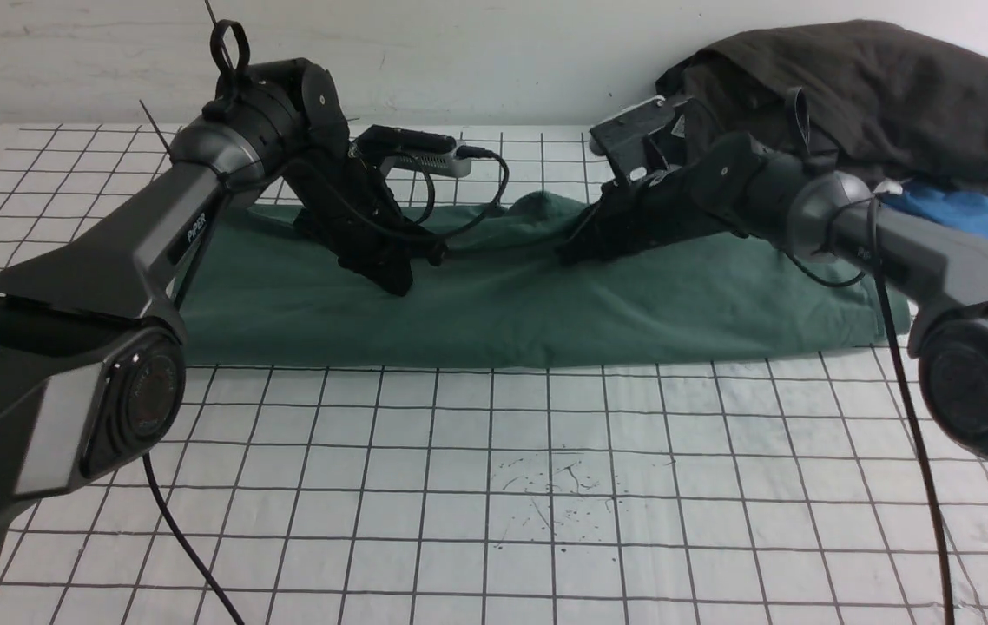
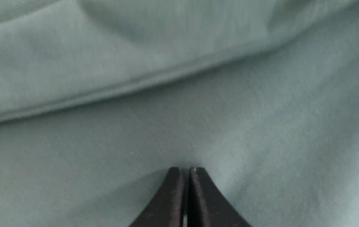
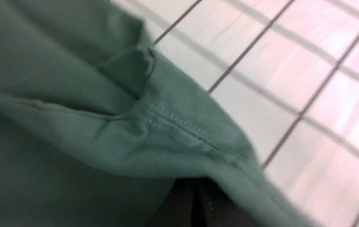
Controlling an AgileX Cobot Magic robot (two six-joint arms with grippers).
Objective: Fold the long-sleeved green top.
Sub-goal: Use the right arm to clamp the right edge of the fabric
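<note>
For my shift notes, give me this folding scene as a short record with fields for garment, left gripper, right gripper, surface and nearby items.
garment: green top, spread wide, with a layer folded over
left gripper: shut, at the green fabric
right gripper: shut, at a raised fold of the green fabric
surface: white with a dark grid
nearby items: dark grey garment piled over bright blue cloth, far right

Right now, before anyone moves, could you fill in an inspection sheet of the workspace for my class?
Surface: white with black grid; dark specks near the middle
Job's things: green top spread wide, far edge rumpled
Clutter: dark cloth over blue cloth, far right
Grippers: left pincer and right pincer shut at the top; grip unclear
Cables: one hanging by each arm
Surroundings: pale wall behind
</note>
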